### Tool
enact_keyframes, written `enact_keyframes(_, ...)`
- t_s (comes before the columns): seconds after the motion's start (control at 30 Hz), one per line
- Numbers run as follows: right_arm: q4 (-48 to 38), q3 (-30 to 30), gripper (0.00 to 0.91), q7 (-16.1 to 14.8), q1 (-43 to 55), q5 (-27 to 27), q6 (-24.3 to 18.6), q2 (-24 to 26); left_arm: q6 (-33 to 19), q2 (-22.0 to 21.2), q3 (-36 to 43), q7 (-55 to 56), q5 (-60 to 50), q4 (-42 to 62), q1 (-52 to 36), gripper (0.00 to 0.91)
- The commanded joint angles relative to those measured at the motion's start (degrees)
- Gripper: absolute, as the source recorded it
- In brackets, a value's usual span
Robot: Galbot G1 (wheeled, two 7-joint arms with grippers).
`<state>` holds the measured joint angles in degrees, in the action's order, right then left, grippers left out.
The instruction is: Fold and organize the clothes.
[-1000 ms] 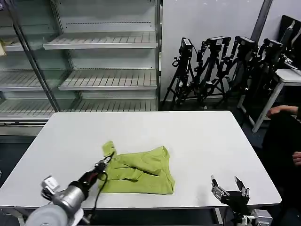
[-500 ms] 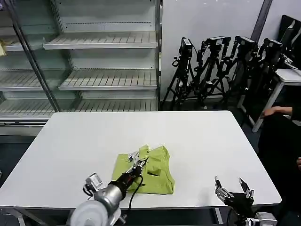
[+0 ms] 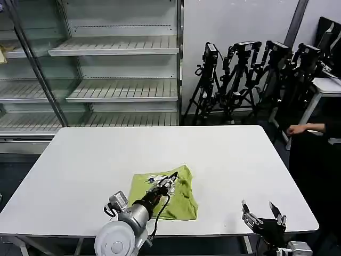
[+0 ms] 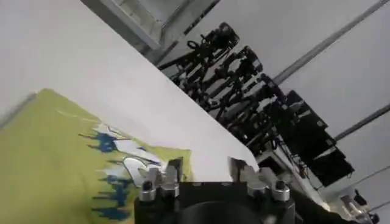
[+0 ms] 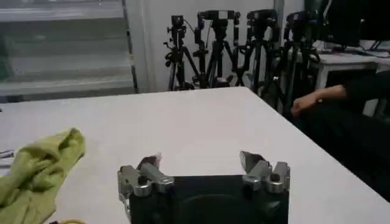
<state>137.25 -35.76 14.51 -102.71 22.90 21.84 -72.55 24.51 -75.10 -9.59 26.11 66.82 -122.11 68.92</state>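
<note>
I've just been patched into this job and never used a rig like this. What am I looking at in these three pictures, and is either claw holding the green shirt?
It is a robot with two arms, each ending in a two-fingered gripper. The wide picture comes from its head, looking down at a white table. The other two come from cameras on the wrists, looking out past the fingers.

On the table lies a lime-green T-shirt, folded over, with a white-and-blue print showing. The left gripper is over the shirt's middle, fingers spread, gripping nothing; its wrist view shows the print just beyond them. The right gripper waits open at the table's near right edge, apart from the shirt.

Behind are shelves and camera tripods.
</note>
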Motion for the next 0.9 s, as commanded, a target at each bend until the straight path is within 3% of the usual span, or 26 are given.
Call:
enact_keyframes(0.03, -0.39, 0.54, 0.907, -0.07, 0.40, -0.10, -0.03, -0.15, 1.07, 2.38, -5.89, 0.68, -1.32, -4.80, 3.22, 0.907)
enact_keyframes(0.2, -1.66, 1.45, 0.907, -0.22, 1.29, -0.51, -0.25, -0.37, 4.27, 6.69, -13.69, 0.16, -7.58, -8.94, 8.80, 0.907)
enact_keyframes(0.43, -2.51, 2.76, 0.907, -0.19, 2.80, -0.72, -0.27, -0.47, 5.40, 11.60, -20.53, -3.12, -9.07, -5.53, 15.54, 0.907)
enact_keyframes(0.9, -1.01, 0.37, 0.907, -0.41, -0.03, -0.52, -0.75, -0.51, 5.21, 7.52, -16.80, -5.51, -7.75, 2.99, 11.13, 0.907)
